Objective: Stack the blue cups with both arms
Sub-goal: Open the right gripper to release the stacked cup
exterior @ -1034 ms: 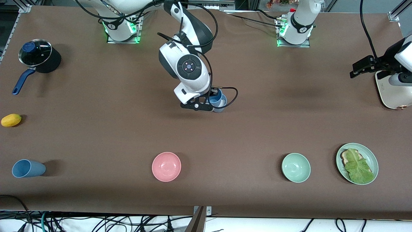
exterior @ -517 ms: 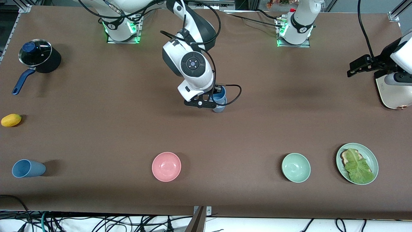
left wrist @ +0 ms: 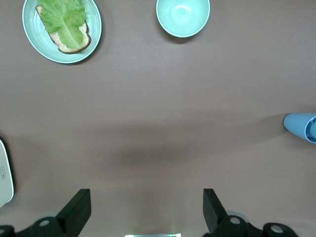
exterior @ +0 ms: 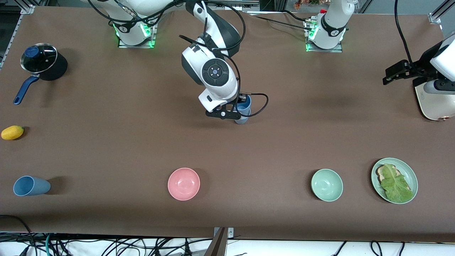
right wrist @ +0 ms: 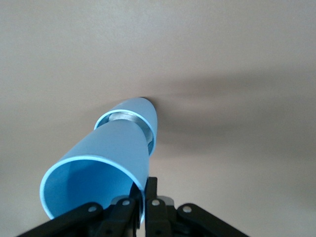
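At mid-table the right gripper (exterior: pixel 237 111), jaws clamped on the rim of a matte blue tapered cup (right wrist: pixel 101 173), is seating it into the greyer blue cup (exterior: pixel 242 118) standing below, so next comes release, while the left gripper (left wrist: pixel 144 210) waits with jaws apart

R end effector (exterior: pixel 237 113) + held cup (exterior: pixel 244 104) shifted toward L arm's end.

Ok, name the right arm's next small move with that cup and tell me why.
Probably ease the held cup straight down a little more, then open. The right gripper pinches its rim, and its base already sits in the mouth of the standing cup at mid-table, though it looks only partly seated. The left gripper waits open near its end of the table.
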`<move>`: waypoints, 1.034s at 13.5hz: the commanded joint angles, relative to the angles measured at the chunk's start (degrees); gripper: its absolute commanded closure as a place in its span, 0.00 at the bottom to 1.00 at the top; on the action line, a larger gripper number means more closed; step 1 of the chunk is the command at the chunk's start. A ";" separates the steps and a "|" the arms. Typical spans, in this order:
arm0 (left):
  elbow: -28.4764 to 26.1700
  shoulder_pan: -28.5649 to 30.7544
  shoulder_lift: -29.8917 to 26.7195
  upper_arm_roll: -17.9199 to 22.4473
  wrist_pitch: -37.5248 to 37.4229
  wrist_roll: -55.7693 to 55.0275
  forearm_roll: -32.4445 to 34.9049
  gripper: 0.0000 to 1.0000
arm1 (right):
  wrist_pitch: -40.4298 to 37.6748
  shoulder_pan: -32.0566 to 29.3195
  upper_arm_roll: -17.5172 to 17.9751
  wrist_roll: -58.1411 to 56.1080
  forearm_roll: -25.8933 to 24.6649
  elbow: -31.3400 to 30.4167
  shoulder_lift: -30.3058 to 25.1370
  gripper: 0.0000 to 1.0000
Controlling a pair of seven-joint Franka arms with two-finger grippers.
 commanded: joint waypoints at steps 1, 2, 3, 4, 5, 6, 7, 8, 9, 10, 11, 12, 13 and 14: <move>1.94 -0.34 0.76 -0.18 -1.36 -0.43 1.21 0.00 | -0.61 0.56 -0.42 0.68 0.95 2.79 1.63 1.00; 1.94 -0.25 0.76 -0.10 -1.36 -0.08 1.21 0.00 | -0.61 0.56 -0.42 0.68 0.95 2.79 1.63 1.00; 2.03 -0.25 0.76 -0.01 -1.28 0.10 1.21 0.00 | -0.52 0.56 -0.42 0.68 0.95 2.79 1.71 1.00; 2.03 -0.25 0.76 -0.01 -1.28 -0.07 1.21 0.00 | -0.52 0.56 -0.51 0.68 0.95 2.79 1.97 1.00; 1.94 -0.25 0.76 -0.10 -1.36 -0.34 1.21 0.00 | -0.52 0.56 -0.51 0.68 0.95 2.79 2.15 1.00; 1.94 -0.25 0.67 -0.10 -1.36 -0.34 1.21 0.00 | -0.52 0.56 -0.51 0.68 0.95 2.79 2.33 1.00; 1.94 -0.25 0.76 -0.10 -1.36 -0.34 1.21 0.00 | -0.43 0.56 -0.42 0.77 0.95 2.79 2.33 1.00; 1.94 -0.16 0.76 -0.01 -1.36 -0.25 1.21 0.00 | -0.26 0.56 -0.51 0.77 0.95 2.79 2.50 1.00; 1.94 -0.16 0.67 -0.01 -1.45 -0.25 1.21 0.00 | -0.17 0.56 -0.42 0.77 0.95 2.79 2.59 1.00; 2.03 -0.25 0.76 -0.01 -1.45 -0.25 1.21 0.00 | -0.08 0.56 -0.51 0.77 0.86 2.79 2.68 1.00; 2.03 -0.25 0.76 -0.10 -1.36 -0.25 1.21 0.00 | -0.08 0.56 -0.51 0.85 0.86 2.79 2.77 1.00; 2.03 -0.25 0.76 -0.10 -1.36 -0.25 1.21 0.00 | -0.08 0.65 -0.42 1.03 0.95 2.79 2.77 1.00; 2.03 -0.25 0.76 -0.01 -1.36 0.01 1.21 0.00 | -0.08 0.82 -0.42 1.12 0.86 2.79 2.86 1.00; 2.03 -0.25 0.76 -0.01 -1.36 0.10 1.21 0.00 | 0.01 0.91 -0.51 1.12 0.86 2.79 2.94 0.98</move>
